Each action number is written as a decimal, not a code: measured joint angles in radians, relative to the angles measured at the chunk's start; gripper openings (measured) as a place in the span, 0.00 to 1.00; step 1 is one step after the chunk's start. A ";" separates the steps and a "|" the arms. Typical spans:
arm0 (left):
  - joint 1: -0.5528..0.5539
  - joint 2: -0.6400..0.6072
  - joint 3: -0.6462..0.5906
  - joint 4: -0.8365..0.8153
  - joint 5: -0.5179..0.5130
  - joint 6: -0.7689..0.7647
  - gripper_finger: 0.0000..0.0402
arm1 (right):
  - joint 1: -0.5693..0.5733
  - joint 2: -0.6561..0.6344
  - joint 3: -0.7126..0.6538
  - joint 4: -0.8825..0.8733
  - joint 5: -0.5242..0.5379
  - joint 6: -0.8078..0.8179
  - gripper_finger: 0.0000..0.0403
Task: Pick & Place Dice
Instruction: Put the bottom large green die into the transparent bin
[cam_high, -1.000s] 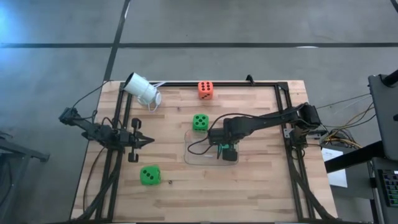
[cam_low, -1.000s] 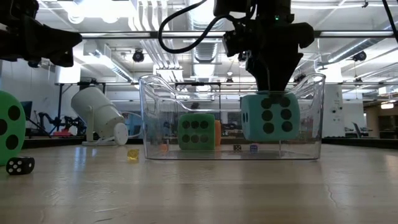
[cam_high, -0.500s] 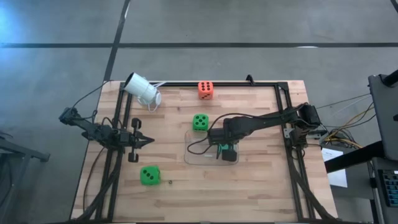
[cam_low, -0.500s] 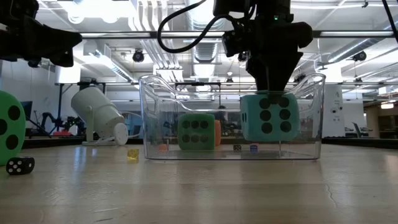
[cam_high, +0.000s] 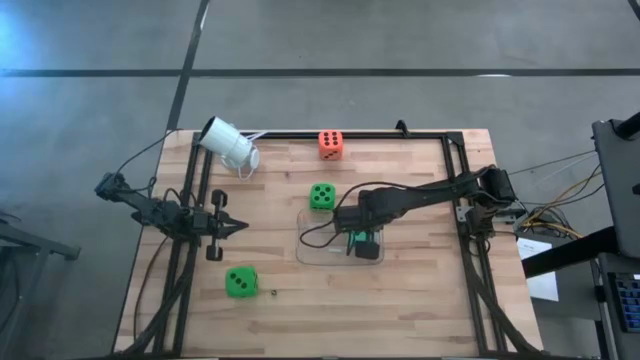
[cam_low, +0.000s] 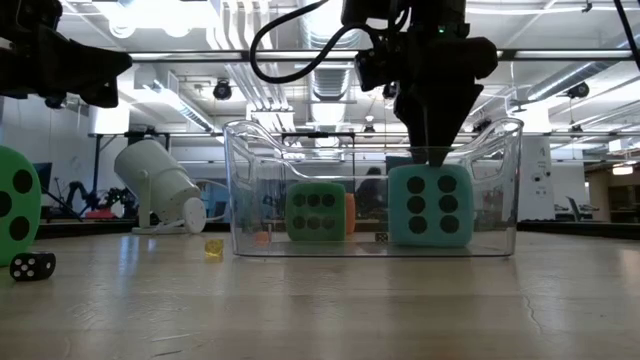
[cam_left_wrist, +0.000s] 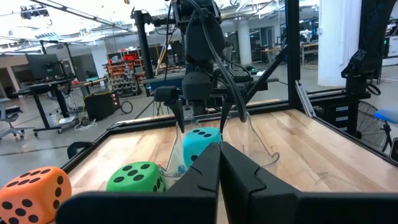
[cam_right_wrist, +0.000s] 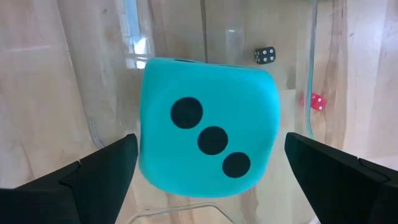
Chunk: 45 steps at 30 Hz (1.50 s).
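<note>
Over the clear bin (cam_low: 250, 200), the right end effector (cam_low: 433, 140) hangs with fingers spread wide and clear of the teal die (cam_low: 430, 205), so the die is released. Teal die sits on the bin floor, six face toward the low camera, three face up toward the right wrist camera (cam_right_wrist: 208, 143). Finger tips are just above the die's top, inside the bin's rim.

Outward from the bin: a green die (cam_high: 321, 196) sits on the table (cam_high: 420, 300) just behind the bin, visible through its wall in the low view (cam_low: 315, 211). Orange die (cam_high: 330, 145) sits at the far edge, well apart. Second green die (cam_high: 240, 282) is on the near left side. White camera (cam_high: 228, 144) lies tipped at the far left corner. Tiny dice are scattered near the bin: black one (cam_low: 32, 266), yellow one (cam_low: 213, 248).

Left end effector (cam_high: 235, 227) waits at the left side, fingers clenched together, pointing toward the bin.

Risks, judged from here:
- A lift that isn't straight up could clip the rim with a finger and drag or tip the light bin.
- Soft die could cling to a finger and ride up with it.
- Green die is near the back wall, so an approach from the bin side could knock the bin.
</note>
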 joint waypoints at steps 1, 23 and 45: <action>0.000 0.000 0.000 0.000 0.000 0.000 0.03 | 0.000 -0.001 0.000 0.000 0.000 0.000 0.99; 0.000 0.000 0.000 0.000 0.000 0.000 0.03 | 0.010 -0.177 0.101 0.027 0.004 -0.050 0.99; 0.000 0.000 0.000 0.000 0.000 0.000 0.03 | 0.215 -0.471 -0.140 0.234 0.209 -0.076 0.99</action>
